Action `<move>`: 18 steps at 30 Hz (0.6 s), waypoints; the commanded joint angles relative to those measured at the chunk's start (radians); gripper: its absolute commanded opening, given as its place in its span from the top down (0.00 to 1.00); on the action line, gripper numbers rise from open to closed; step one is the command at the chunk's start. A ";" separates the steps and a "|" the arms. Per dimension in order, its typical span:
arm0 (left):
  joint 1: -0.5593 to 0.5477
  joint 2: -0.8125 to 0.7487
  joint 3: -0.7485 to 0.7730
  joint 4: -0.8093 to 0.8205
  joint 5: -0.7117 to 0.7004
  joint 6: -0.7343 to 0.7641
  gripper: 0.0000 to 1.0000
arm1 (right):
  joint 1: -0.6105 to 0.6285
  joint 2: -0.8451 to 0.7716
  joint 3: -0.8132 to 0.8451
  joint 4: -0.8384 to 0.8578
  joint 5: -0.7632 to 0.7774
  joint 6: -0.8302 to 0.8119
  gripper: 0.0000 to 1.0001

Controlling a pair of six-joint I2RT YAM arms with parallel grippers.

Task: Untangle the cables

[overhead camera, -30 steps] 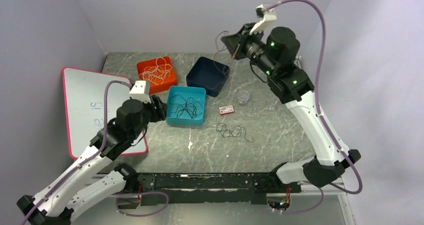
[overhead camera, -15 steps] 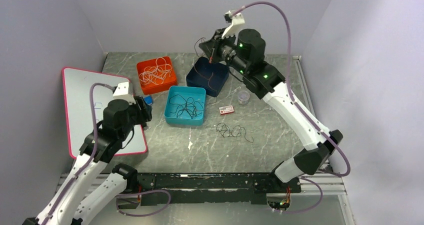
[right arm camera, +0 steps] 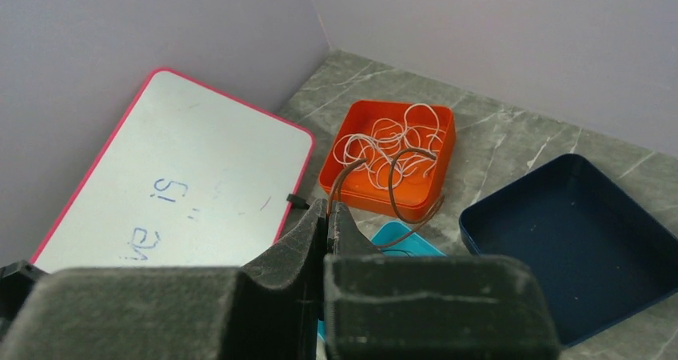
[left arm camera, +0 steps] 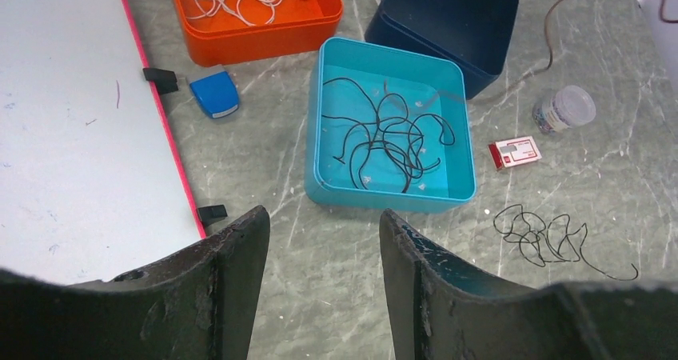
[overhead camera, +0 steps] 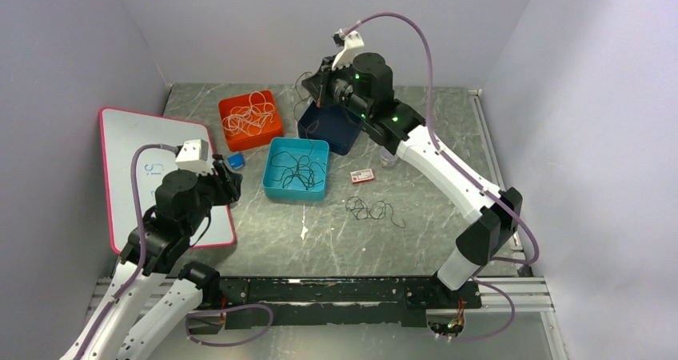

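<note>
Right wrist — right gripper [right arm camera: 327,210]: clenched on a thin brown cable [right arm camera: 390,180], whose loops hang out ahead of the fingertips.
Right wrist — beneath: the orange box [right arm camera: 376,202] of whitish cables [right arm camera: 384,136] lies straight ahead; the empty navy box [right arm camera: 576,248] is off to the right.
Left wrist — left gripper [left arm camera: 324,216]: released, nothing between the fingers.
Left wrist — ahead: teal box [left arm camera: 384,200] holding black cables [left arm camera: 384,132]; a loose black tangle [left arm camera: 544,236] lies on the table to its right, long axis left–right.
Top view — relation: the right claw is raised over the navy box's far-left corner. The idle left claw hovers well above the table by the whiteboard [overhead camera: 128,160], so the tangle probably falls to it.
</note>
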 commanded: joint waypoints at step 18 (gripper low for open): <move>0.007 -0.022 -0.021 0.026 0.024 0.019 0.43 | 0.007 0.214 -0.090 0.166 -0.061 0.002 1.00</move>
